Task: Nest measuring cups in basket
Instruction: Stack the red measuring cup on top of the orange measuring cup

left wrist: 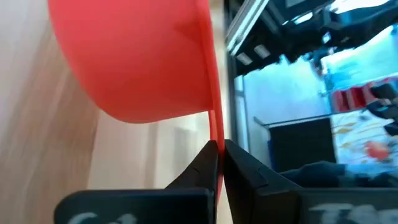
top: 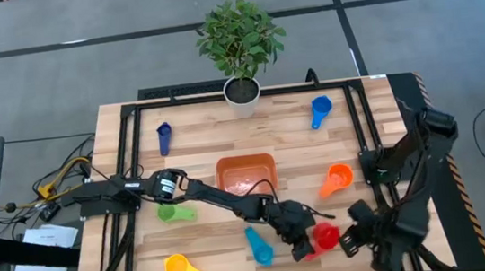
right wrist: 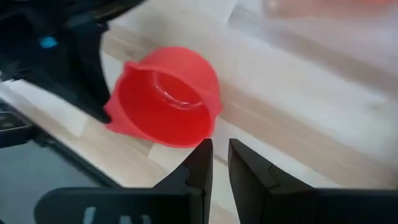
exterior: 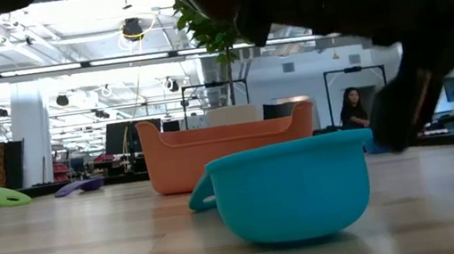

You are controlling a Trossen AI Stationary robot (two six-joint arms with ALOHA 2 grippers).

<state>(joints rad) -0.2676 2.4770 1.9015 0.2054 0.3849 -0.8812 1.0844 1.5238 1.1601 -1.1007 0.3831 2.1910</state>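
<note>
Seven measuring cups were seen scattered on the bench (top: 198, 140), none nested in the orange basket (top: 245, 164), the red cup (top: 326, 235) clamped by its handle in the left tool (top: 305, 249), the right tool (top: 351, 240) narrowly parted and empty.

Both arms are dark throughout, built of matte black segmented links with bulkier rounded joint housings. The left arm (top: 203, 192) carries a pale round cap with a dark centre at one joint and thin black cabling running along its links. The right arm (top: 408, 168) is uniformly black, with blocky housings. The left gripper (left wrist: 219, 163) has two black wedge-shaped fingers tapering to narrow tips on a flat black crossbar bearing faint pale lettering. The right gripper (right wrist: 220, 163) matches: black tapered fingers, black crossbar
</note>
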